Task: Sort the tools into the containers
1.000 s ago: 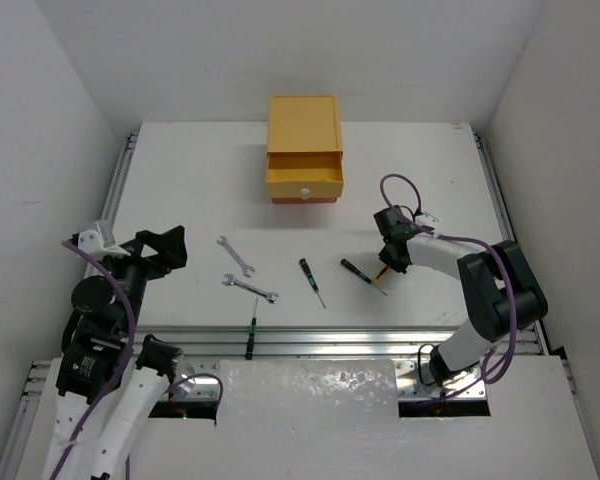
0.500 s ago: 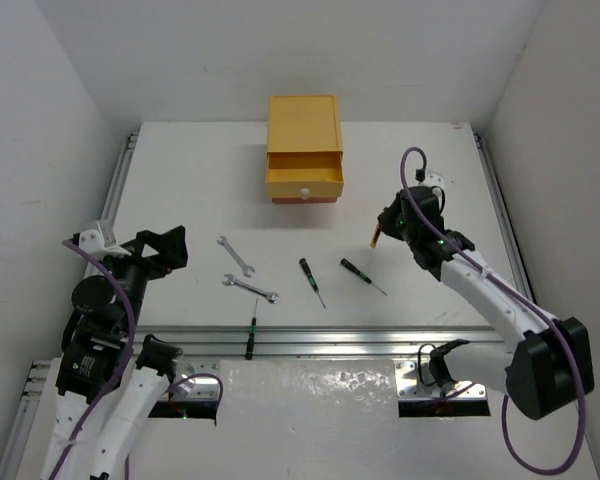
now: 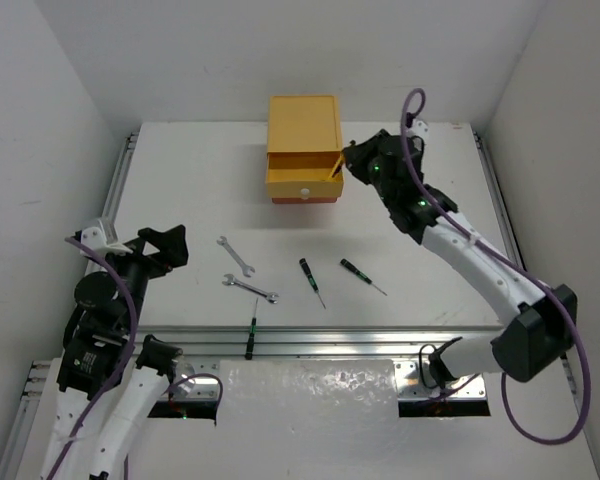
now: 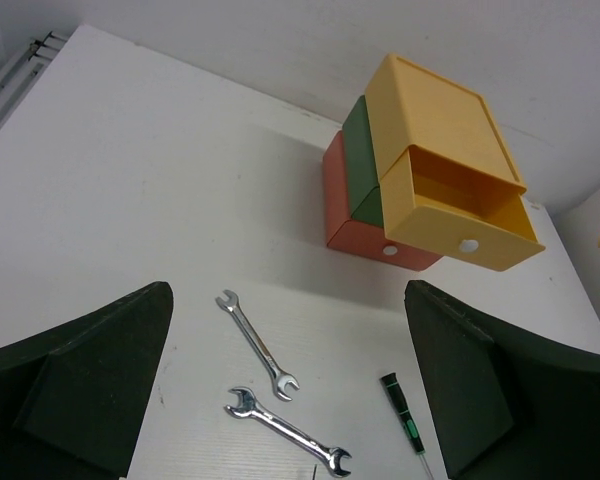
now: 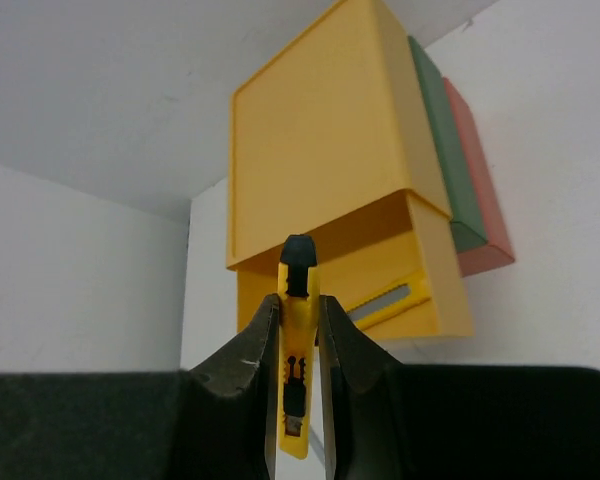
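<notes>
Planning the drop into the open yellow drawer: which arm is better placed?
Right. The right gripper clamps the yellow-and-black tool at the yellow drawer; the left gripper sits open, empty, far left.

Yellow-and-black tool [image 5: 296,345]; chest [image 4: 432,118] yellow, green, red

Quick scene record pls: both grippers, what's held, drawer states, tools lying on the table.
right gripper: shut on yellow-and-black tool, at the yellow drawer's right edge
left gripper: open, empty
yellow drawer: top, pulled out
green drawer: middle, shut
red drawer: bottom, shut
wrenches: two, flat on table
screwdrivers: three, on table, one at near edge
</notes>
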Action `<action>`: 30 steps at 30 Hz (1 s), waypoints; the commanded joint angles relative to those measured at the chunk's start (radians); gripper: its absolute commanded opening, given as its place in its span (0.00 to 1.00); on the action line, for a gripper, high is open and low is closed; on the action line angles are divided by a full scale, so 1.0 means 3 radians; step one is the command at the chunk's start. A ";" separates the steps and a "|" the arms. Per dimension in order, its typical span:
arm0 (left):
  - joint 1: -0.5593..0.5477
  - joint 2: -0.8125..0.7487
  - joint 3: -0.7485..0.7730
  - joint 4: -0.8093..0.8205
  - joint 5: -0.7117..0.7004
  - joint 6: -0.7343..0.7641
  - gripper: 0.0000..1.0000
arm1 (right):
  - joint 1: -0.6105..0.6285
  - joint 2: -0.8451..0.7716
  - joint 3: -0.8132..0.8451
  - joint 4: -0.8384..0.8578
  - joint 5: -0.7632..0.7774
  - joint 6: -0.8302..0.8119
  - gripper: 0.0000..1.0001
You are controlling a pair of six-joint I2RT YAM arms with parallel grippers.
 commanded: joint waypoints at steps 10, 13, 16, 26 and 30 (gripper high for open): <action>-0.0021 0.0085 0.0004 0.0126 0.0087 0.0031 1.00 | 0.0364 0.1286 0.1575 -0.0792 0.0832 0.0642 0.09; -0.0021 0.0075 0.0004 0.0131 0.0102 0.0036 1.00 | 0.0374 0.1460 0.1693 -0.0864 0.0797 0.0662 0.12; -0.0021 0.0065 0.0004 0.0136 0.0102 0.0041 1.00 | 0.0394 0.1511 0.1683 -0.0839 0.0786 0.0673 0.16; -0.0026 0.0044 -0.0002 0.0136 0.0097 0.0036 1.00 | 0.0410 0.1368 0.1632 -0.0634 0.0567 0.0428 0.53; -0.0021 0.0039 0.0003 0.0131 0.0092 0.0036 1.00 | 0.0410 0.1012 0.1485 -0.0451 0.0348 -0.0042 0.47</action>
